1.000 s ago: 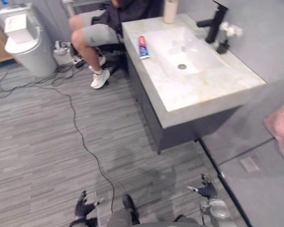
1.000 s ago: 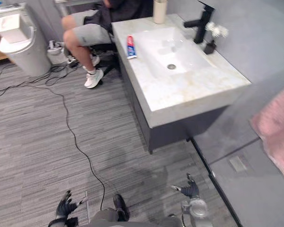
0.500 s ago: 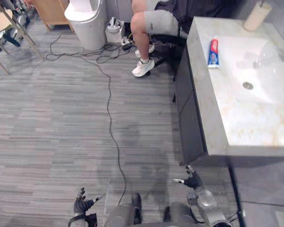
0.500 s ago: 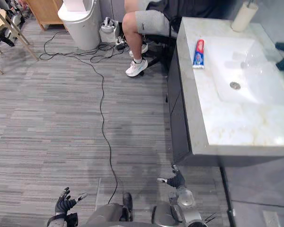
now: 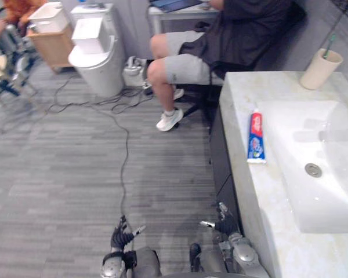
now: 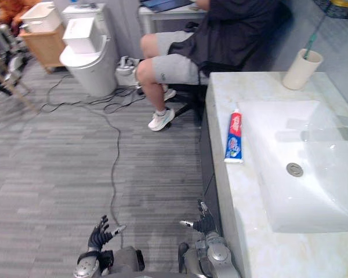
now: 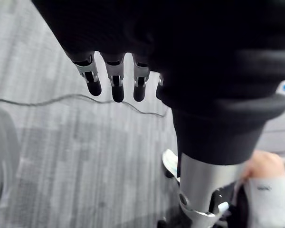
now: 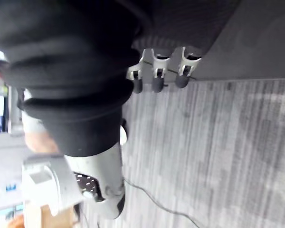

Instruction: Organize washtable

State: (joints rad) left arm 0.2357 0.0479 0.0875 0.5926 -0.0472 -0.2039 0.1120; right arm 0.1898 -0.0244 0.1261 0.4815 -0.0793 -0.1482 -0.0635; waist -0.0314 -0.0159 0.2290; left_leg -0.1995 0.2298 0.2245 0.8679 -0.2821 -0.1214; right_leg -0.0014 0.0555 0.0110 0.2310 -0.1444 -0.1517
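Down low, near the floor, the left robot hand (image 5: 123,233) hangs over the grey plank floor (image 5: 58,174) with its fingers (image 7: 115,86) straight and loosely spread, holding nothing. The right robot hand (image 5: 224,223) hangs just beside the dark front of the cabinet (image 5: 220,156) under the counter (image 5: 239,110). Its fingers (image 8: 156,80) are also spread and relaxed, and it is empty too. Both hands are well apart from anything on the counter.

The counter is pale marbled stone and runs along the robot's right side, with a white sink (image 5: 304,136) set into it and a round drain (image 5: 313,169) in the basin. A toothpaste tube (image 5: 255,138) – red at the far end, blue and white nearer – lies flat on the counter's strip just beside the sink's left edge, lengthwise along that edge. At the far end of the counter, past the sink, a beige cup (image 5: 320,68) stands upright with a green-handled toothbrush (image 5: 330,41) leaning in it.

Beyond the counter's far end a person (image 5: 232,40) sits in a dark top and grey shorts, one white shoe (image 5: 169,120) on the floor. Further to the left stands a white toilet with a white box (image 5: 91,35) on its lid, and beside it a wooden cabinet (image 5: 49,49) carrying another white box (image 5: 46,17).
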